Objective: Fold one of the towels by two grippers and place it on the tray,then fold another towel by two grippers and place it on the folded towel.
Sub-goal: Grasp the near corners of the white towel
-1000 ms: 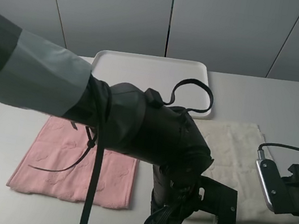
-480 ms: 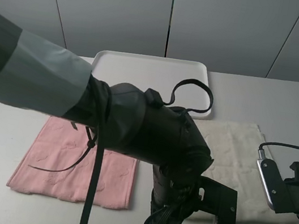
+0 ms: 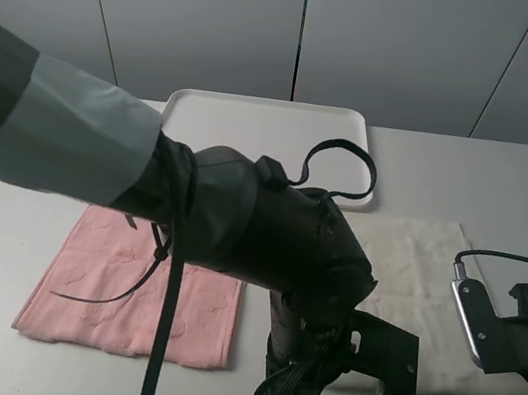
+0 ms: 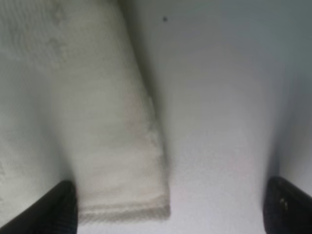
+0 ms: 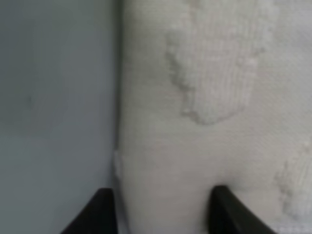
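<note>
The cream towel (image 3: 404, 267) lies flat on the table at the right, and the pink towel (image 3: 122, 285) lies flat at the left. Behind them sits the white tray (image 3: 266, 125) with nothing on it. My left gripper (image 4: 170, 209) hangs wide open over the cream towel's (image 4: 112, 126) near left corner, with one fingertip (image 4: 56, 207) on the cloth and the other on bare table. My right gripper (image 5: 163, 212) is low at the towel's (image 5: 195, 97) near right edge. Its jaws are half closed astride that edge, and cloth fills the gap between them.
The left arm's dark sleeve (image 3: 220, 216) and a cable loop (image 3: 340, 170) cover the middle of the exterior high view. They hide the cream towel's left part. Grey wall panels stand behind the tray. The table runs on below both grippers to the bottom of the view.
My right gripper's jaws have narrowed around the cream towel's edge, and that arm has shifted slightly. The left arm and its open gripper have stayed still.
</note>
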Robot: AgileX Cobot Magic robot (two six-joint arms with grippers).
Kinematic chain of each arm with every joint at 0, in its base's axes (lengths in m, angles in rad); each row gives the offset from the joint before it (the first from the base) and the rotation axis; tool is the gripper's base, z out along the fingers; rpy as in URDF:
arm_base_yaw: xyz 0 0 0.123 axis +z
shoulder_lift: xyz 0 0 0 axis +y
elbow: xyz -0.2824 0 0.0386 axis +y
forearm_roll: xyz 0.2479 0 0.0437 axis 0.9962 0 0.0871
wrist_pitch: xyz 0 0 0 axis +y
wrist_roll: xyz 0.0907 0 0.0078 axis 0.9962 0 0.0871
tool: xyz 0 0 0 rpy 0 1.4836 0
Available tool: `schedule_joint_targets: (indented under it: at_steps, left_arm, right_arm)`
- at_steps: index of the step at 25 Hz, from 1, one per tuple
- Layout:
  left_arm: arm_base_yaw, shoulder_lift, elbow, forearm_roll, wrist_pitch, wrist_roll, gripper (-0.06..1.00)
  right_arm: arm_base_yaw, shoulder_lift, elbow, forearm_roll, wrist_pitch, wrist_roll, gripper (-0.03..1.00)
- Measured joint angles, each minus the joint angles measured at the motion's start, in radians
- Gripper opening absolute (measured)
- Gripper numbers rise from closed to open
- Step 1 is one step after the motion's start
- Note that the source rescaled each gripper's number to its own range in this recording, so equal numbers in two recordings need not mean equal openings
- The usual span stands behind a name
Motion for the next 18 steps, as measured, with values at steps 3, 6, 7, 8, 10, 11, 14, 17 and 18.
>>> schedule_joint_targets:
  at_steps: [3, 6, 7, 8, 10, 11, 14, 17, 18]
  left_arm:
    - [0.000, 0.000, 0.000, 0.000, 0.000, 0.000, 0.98]
    - [0.000, 0.000, 0.000, 0.005, 0.000, 0.000, 0.98]
    - [0.000, 0.000, 0.000, 0.000, 0.000, 0.000, 0.98]
    - [0.000, 0.000, 0.000, 0.000, 0.000, 0.000, 0.98]
    - [0.000, 0.000, 0.000, 0.005, -0.002, 0.000, 0.98]
    - [0.000, 0.000, 0.000, 0.010, -0.004, -0.002, 0.98]
    - [0.000, 0.000, 0.000, 0.016, -0.013, -0.004, 0.98]
    - [0.000, 0.000, 0.000, 0.032, -0.041, -0.036, 0.91]
    - [0.000, 0.000, 0.000, 0.039, -0.046, -0.044, 0.87]
  right_arm:
    - [0.000, 0.000, 0.000, -0.003, -0.018, 0.015, 0.18]
    - [0.002, 0.002, 0.000, -0.004, -0.035, 0.026, 0.02]
    - [0.002, 0.002, 0.000, -0.004, -0.036, 0.028, 0.01]
    - [0.002, 0.002, 0.000, -0.004, -0.036, 0.028, 0.01]
    - [0.002, 0.002, 0.000, -0.004, -0.036, 0.030, 0.01]
    - [0.002, 0.002, 0.000, -0.004, -0.036, 0.030, 0.01]
    - [0.002, 0.002, 0.000, -0.004, -0.036, 0.030, 0.01]
    - [0.002, 0.002, 0.000, 0.002, -0.036, 0.030, 0.01]
    - [0.002, 0.002, 0.000, 0.009, -0.037, 0.030, 0.01]
